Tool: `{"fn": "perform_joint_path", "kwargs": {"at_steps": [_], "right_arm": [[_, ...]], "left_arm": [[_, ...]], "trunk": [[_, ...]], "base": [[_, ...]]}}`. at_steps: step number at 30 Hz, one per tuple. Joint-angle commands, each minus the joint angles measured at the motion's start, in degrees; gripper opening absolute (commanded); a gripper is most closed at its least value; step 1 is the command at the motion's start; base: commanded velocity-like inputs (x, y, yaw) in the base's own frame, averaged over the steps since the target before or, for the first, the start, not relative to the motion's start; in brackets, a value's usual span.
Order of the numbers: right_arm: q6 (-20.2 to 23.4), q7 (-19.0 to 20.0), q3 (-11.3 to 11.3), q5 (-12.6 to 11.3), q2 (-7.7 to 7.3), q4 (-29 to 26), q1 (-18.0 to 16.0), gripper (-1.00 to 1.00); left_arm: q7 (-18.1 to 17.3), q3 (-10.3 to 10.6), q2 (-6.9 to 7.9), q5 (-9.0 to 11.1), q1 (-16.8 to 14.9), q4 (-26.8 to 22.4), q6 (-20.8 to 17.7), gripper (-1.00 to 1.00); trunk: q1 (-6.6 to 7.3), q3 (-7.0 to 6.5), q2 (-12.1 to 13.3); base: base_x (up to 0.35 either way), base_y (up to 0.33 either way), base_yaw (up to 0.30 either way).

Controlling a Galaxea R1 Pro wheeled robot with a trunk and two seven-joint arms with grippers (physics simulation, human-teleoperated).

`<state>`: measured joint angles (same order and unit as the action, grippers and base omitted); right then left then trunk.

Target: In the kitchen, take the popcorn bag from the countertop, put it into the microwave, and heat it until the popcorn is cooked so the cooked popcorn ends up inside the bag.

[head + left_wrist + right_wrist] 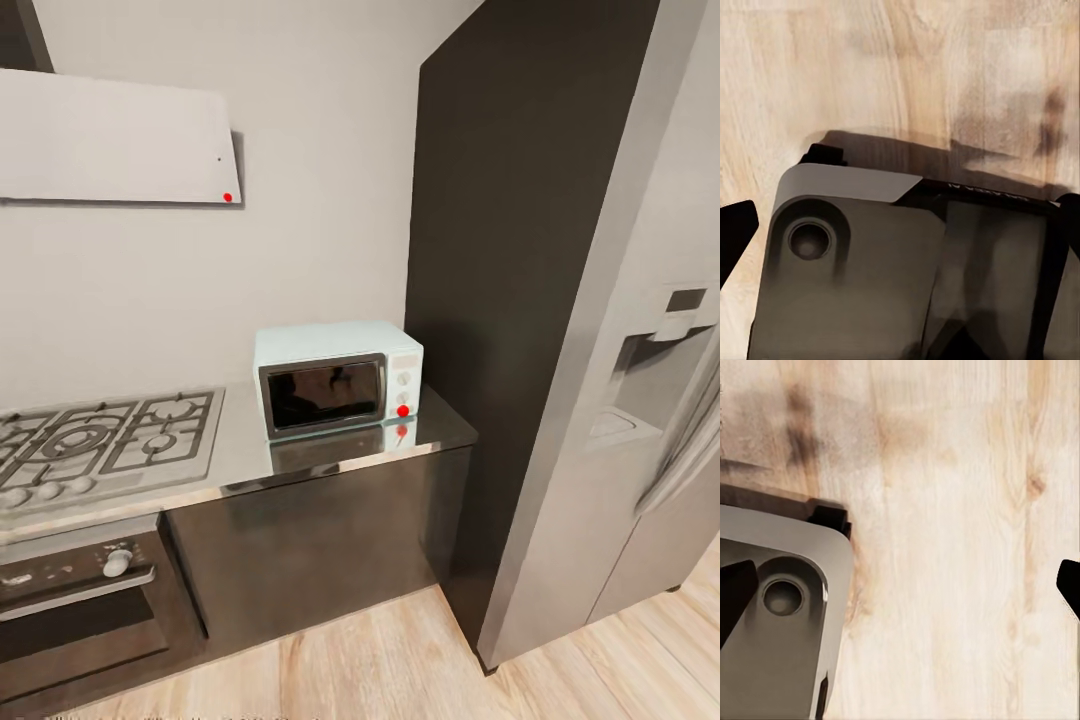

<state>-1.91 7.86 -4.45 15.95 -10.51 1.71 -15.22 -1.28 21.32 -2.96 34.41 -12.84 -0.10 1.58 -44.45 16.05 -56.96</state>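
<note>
Tool-wise, both wrist views look down at wood floor and the robot's base; the dark fingertips at the frame edges sit well apart, so both tools look released and empty. Still approaching, I'd say. Microwave is mint-blue, door shut, on the grey countertop beside the hob. Next: find the popcorn bag.

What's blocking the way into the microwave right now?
Its own door. The microwave sits on the countertop beside the gas hob with its dark glass door shut, so that has to open first. Nothing else stands in front of it on the worktop.
</note>
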Motion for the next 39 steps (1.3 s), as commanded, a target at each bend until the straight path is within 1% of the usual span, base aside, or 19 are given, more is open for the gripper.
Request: {"fn": "perform_joint_path", "kwargs": {"at_steps": [1, 33, 39], "right_arm": [[-0.20, 0.12, -0.47, 0.48, -0.04, 0.14, -0.07, 1.00], [-0.77, -0.03, -0.47, 0.43, 0.06, 0.15, -0.07, 1.00], [-0.81, -0.04, -0.47, 0.37, -0.05, 0.14, -0.07, 1.00]], "left_arm": [[-0.12, 0.48, -0.02, 0.57, -0.04, 0.10, 0.17, 1.00], [-0.04, 0.48, -0.12, 0.57, 0.01, 0.10, 0.17, 1.00], [-0.04, 0.48, -0.12, 0.57, 0.01, 0.10, 0.17, 1.00]], "trunk": [[0.00, 0.07, -0.05], [0.00, 0.07, -0.05], [0.00, 0.07, -0.05]], "base": [[0.000, 0.000, 0.259], [0.000, 0.000, 0.268], [0.000, 0.000, 0.045]]}}
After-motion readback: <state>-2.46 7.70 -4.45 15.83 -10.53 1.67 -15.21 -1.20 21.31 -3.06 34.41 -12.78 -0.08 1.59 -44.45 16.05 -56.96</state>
